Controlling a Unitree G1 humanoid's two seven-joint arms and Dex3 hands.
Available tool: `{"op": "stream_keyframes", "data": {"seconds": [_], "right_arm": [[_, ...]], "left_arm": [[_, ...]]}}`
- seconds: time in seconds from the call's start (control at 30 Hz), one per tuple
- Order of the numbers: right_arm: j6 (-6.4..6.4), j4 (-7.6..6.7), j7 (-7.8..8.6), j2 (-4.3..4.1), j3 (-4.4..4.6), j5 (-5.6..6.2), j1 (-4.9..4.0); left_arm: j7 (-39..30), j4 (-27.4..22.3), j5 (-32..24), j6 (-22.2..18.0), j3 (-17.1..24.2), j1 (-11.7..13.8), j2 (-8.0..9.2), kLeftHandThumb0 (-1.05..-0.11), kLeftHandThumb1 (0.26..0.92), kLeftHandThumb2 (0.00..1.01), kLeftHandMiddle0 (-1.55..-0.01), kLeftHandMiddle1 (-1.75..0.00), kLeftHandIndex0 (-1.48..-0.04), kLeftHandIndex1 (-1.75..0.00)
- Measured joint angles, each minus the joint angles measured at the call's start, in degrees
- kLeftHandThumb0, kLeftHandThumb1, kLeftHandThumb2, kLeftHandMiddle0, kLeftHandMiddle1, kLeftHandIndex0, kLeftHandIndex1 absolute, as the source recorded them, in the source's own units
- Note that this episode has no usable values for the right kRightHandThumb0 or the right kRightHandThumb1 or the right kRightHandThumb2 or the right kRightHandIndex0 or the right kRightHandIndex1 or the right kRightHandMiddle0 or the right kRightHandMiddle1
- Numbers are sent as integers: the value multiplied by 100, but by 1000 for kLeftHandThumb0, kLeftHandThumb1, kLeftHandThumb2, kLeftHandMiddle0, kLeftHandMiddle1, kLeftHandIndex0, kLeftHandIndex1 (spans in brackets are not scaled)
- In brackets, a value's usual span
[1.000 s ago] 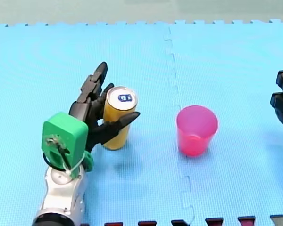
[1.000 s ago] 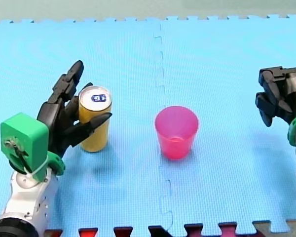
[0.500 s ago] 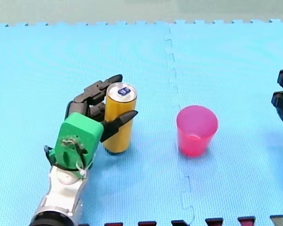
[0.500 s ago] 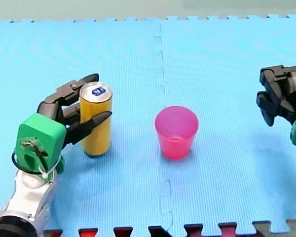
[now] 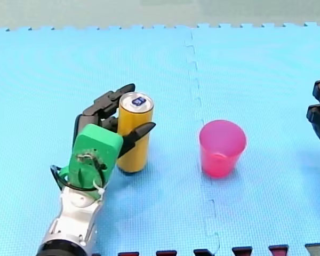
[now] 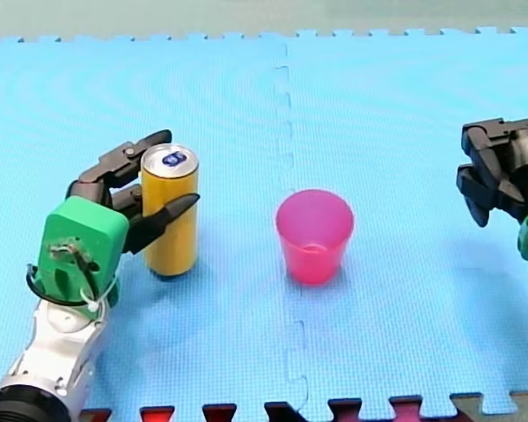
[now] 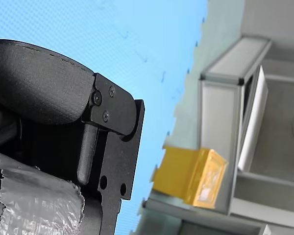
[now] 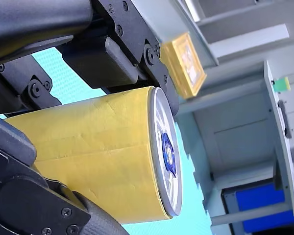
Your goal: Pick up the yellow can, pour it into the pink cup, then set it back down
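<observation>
The yellow can (image 5: 133, 140) stands upright on the blue foam mat (image 5: 165, 64), left of centre. My left hand (image 6: 179, 167) is shut on it, with fingers behind its upper part and the thumb across its front. In the second wrist view the yellow can (image 8: 103, 147) lies between the same black fingers (image 8: 103, 54). The pink cup (image 6: 314, 234) stands upright to the right of the can, apart from it. My right hand (image 6: 497, 171) is at the mat's right edge, holding nothing.
A seam in the mat (image 5: 194, 69) runs from front to back between can and cup. Coloured mat tabs (image 6: 273, 411) line the near edge. A grey shelf with a yellow box (image 7: 196, 178) stands beyond the mat's far edge.
My left hand's fingers, raised beside the can a second ago, have closed round it. The wrist has turned and moved up to the can. Cup and right hand have not moved.
</observation>
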Motion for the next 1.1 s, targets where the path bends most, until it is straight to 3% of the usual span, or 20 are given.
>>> {"op": "stream_keyframes", "data": {"seconds": [0.3,0.47,0.6,0.8,1.1], "right_arm": [[-5,0,-51,22,20,-13,14],[-9,0,-97,50,32,-33,18],[-9,0,-127,76,43,-42,19],[0,0,-197,109,55,-52,18],[14,-1,-204,118,55,-51,16]], "left_arm": [[-119,-160,-107,49,29,109,2,-416,750,1,-1296,-13,-1168,-2],[-849,-237,-832,-31,296,168,-110,-405,756,2,-1273,-1,-1161,0],[-1106,-376,-1065,-133,419,16,-138,-389,757,2,-1274,-2,-1166,-3],[-993,-573,-882,-275,366,-87,-208,-390,761,2,-1299,-11,-1198,-13],[-770,-686,-708,-100,321,-323,-253,-393,764,1,-1316,-12,-1213,-8]]}}
